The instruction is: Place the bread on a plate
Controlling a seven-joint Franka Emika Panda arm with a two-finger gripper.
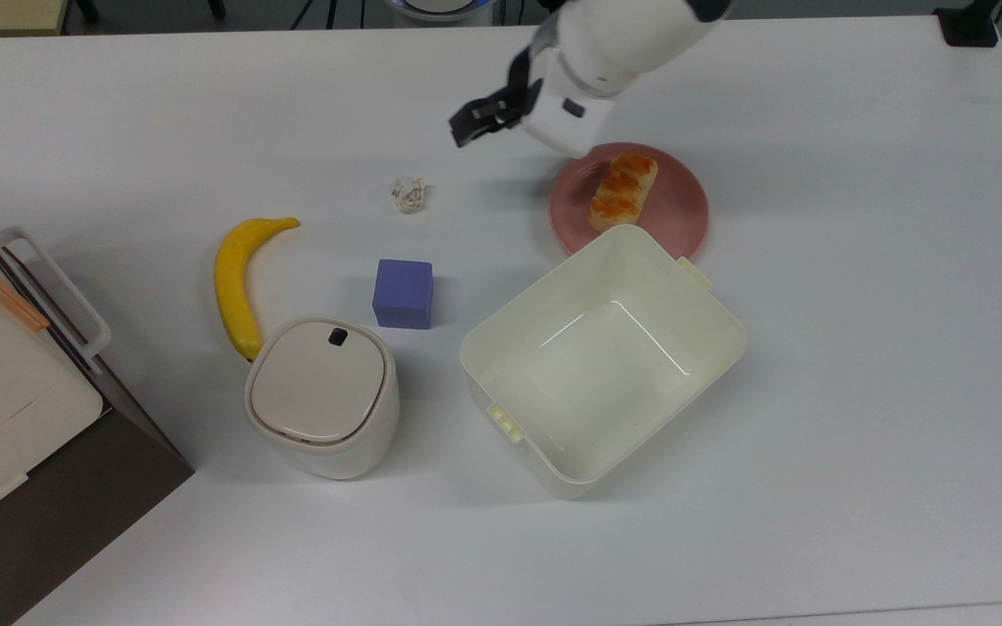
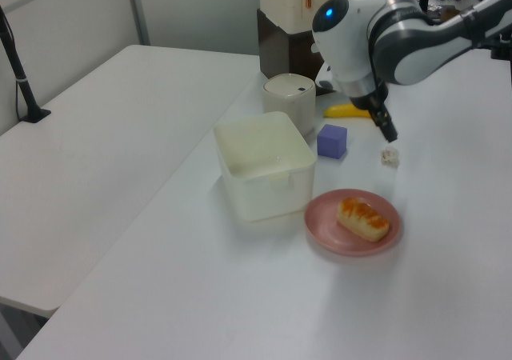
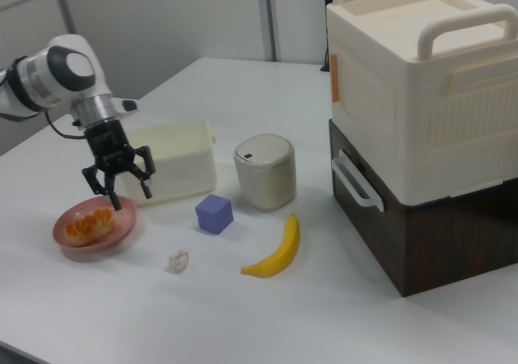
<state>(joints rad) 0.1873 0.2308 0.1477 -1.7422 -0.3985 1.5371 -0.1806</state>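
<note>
Small oblong cream bread loaf with orange-brown glazed top lies flat inside the round pink raised-rim plate, nothing gripping it, so placement looks done. Plate sits toward the far edge of the white worktop in the top view, its near rim touching or tucked just behind a corner of the large cream rectangular plastic tub. Black two-finger claw is released, fingers spread and empty, hanging above the worktop just beside the plate, clear of the loaf; likely backing off so nothing gets nudged. Crumpled white paper ball lies near the claw. Further out: purple cube, yellow banana, lidded cream bin, all apart from the plate and irrelevant to the task.
</note>
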